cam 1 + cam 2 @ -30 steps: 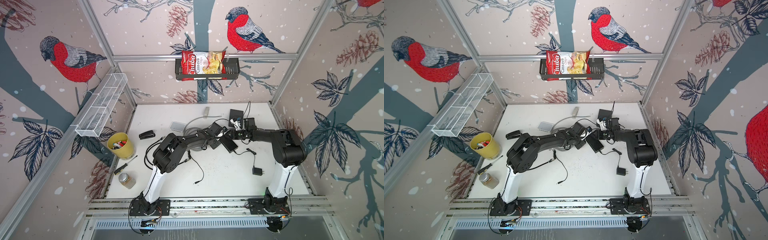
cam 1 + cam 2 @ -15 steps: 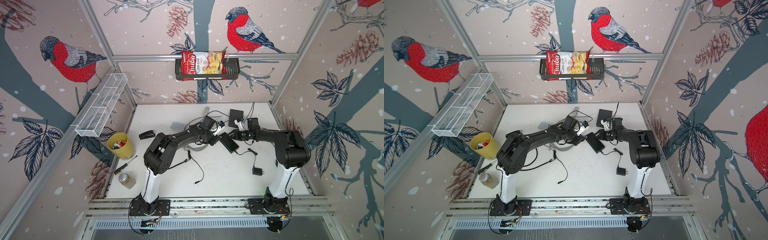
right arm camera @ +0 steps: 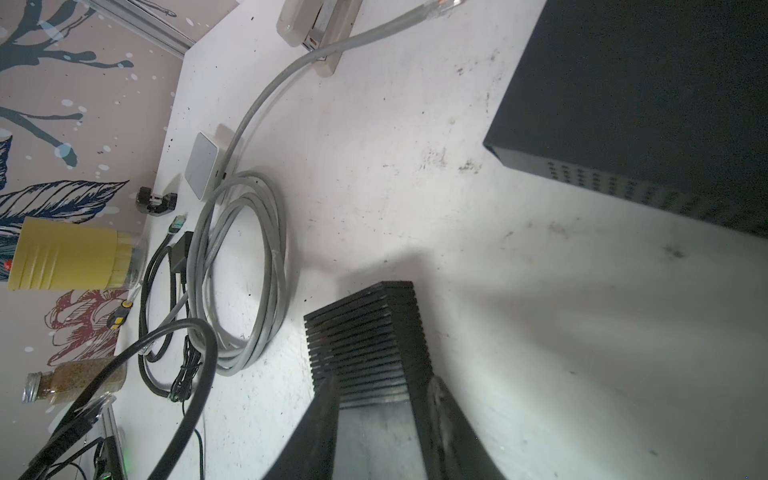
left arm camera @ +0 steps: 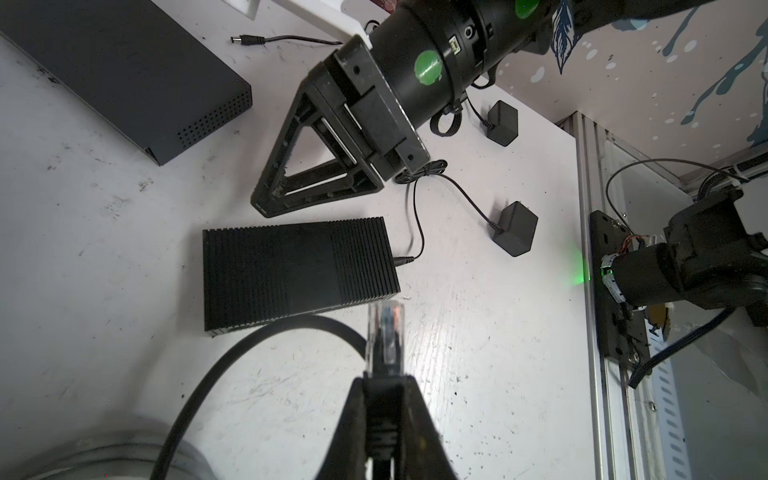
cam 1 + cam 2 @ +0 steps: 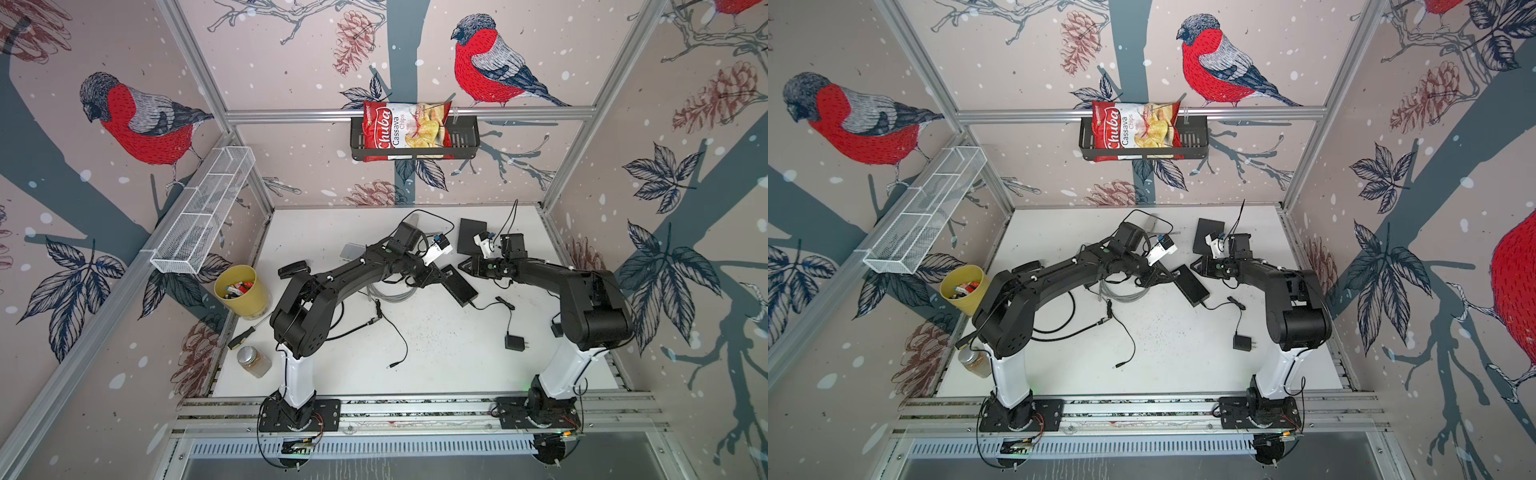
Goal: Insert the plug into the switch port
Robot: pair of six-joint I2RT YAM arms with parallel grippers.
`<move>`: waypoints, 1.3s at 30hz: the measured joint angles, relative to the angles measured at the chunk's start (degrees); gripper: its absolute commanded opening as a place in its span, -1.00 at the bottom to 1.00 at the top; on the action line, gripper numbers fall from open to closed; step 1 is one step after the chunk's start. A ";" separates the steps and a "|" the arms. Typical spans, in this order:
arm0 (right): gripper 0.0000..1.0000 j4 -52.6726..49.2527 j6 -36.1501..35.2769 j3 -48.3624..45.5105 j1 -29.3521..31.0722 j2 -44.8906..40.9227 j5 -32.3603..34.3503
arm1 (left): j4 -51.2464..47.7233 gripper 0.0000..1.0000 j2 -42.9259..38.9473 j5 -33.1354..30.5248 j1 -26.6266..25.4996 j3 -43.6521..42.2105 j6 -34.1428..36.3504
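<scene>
Right now the left claw point(image 4: 384, 380) is pinched tight on the boot of the plug point(image 4: 385, 328). The plug's clear nose pokes straight out ahead of the jaws, its tip still held well above the switch point(image 4: 291, 270) and clear of it. The right claw point(image 3: 381, 380) hovers beside and above the switch with its jaws partly apart, and the pads don't press on the casing.

That's the worry. Unless the switch gets pinned, a push from the plug will likely shove it away rather than seat. The ports themselves aren't visible, so the nose may be off line and catch on the ribbed casing.

Behind the left claw the black cable point(image 4: 291, 324) arcs back, and its pull could twist the plug in the grip. The power lead point(image 4: 404, 260) could get tugged out if the switch slides.
</scene>
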 measured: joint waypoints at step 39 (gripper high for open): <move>-0.19 7.61 5.97 -3.50 1.51 5.14 0.00 | 7.32 -0.85 8.61 -33.46 -10.84 -4.98 -3.37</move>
